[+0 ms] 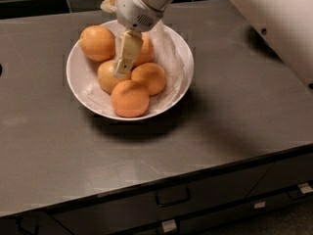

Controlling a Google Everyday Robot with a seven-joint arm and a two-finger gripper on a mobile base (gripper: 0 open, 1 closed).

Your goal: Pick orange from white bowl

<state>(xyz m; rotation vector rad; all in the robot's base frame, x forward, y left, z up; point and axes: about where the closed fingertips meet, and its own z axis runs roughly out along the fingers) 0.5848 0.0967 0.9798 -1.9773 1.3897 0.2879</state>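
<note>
The white bowl [78,84], wide and shallow with a crumpled paper liner, sits on the dark grey counter, left of centre. It holds several oranges: one at the back left [98,43], one at the back [145,52], two in the middle [108,77] [149,78] and one at the front [130,99]. My gripper [121,70] hangs from the white wrist [137,6] and reaches down toward the bowl. Its tip is above the middle oranges, over the left-middle one.
The white arm body [279,23] fills the upper right corner over the counter [234,126]. Drawers with handles [172,198] run below the counter's front edge. A dark tiled wall lies behind the bowl.
</note>
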